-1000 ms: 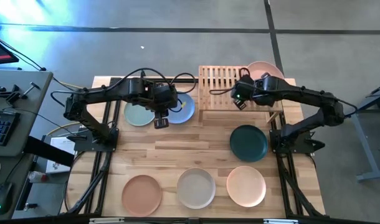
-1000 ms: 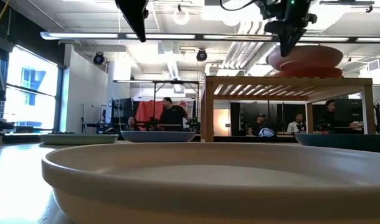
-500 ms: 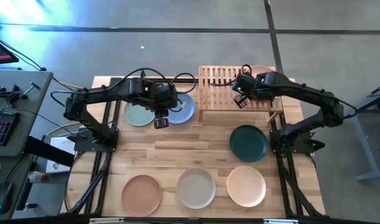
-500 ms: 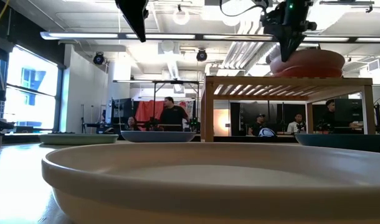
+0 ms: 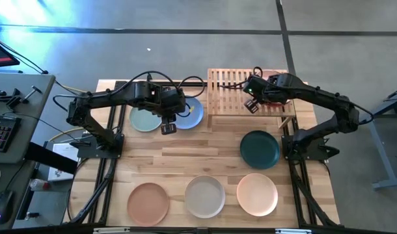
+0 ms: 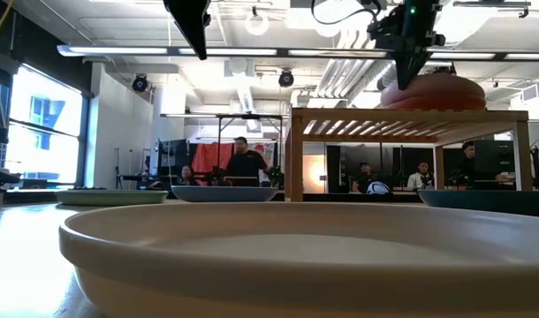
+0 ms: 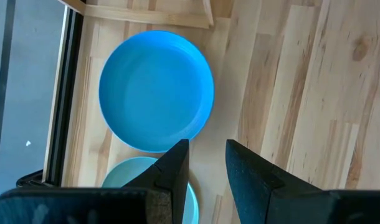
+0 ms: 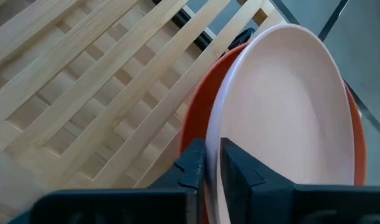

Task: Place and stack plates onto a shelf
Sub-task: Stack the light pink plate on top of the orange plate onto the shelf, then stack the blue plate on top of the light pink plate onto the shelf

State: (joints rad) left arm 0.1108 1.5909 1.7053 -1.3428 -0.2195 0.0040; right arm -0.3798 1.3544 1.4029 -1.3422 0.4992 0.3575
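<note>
High view counts six plates (image 5: 205, 196) on the table, two on the shelf (image 5: 228, 90); right pincer (image 5: 251, 104) state unclear.

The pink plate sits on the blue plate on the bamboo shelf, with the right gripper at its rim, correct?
Not quite. The pink plate lies on the red-orange plate, not a blue one; the right wrist view shows this. The blue plate is on the tabletop beside the shelf. The rest holds: the right gripper is at the pink plate's rim.
</note>
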